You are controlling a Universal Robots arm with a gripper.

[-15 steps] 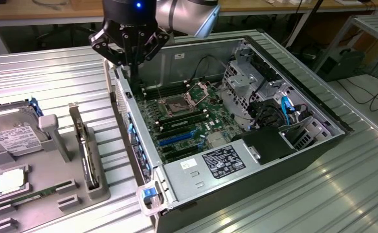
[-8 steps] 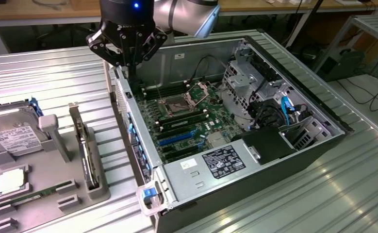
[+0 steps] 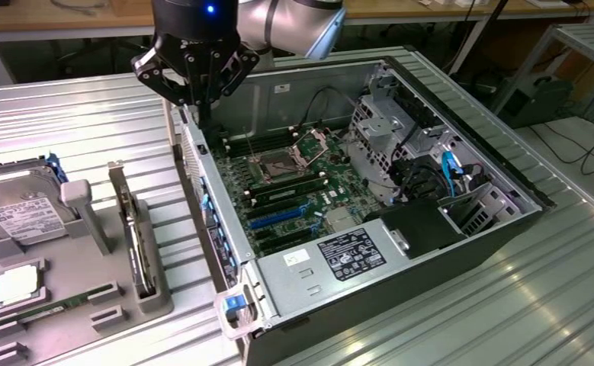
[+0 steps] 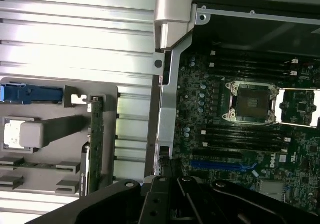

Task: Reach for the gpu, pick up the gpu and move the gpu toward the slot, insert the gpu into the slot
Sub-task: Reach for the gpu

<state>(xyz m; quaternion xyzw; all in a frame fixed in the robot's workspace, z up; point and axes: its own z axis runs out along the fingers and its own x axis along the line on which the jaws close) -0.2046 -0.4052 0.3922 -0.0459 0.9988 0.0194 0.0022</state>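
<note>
Gripper (image 3: 201, 108): fingers pressed together, holding nothing, hanging over the rim of the open computer case (image 3: 211, 221).
Card (image 3: 134, 229): standing on edge in the grey holder (image 3: 159, 301), outside the case, well apart from the gripper.
Slot (image 3: 276, 218): blue strip on the green board (image 3: 329, 191), uncovered, beside black memory strips.
In the way: the case's side wall stands between holder and board.
Nearby: hard drive (image 3: 17, 213) in the same holder; processor socket (image 3: 274, 164).

Open case (image 3: 307, 282) on tabletop (image 3: 73, 122); motherboard (image 3: 327, 187) lies inside, slot (image 3: 276, 217) on it. Holder (image 3: 159, 301) just beside case, on exterior view's left. gpu (image 3: 139, 255) stands on edge in holder, hard drive (image 3: 17, 213) further left.
</note>
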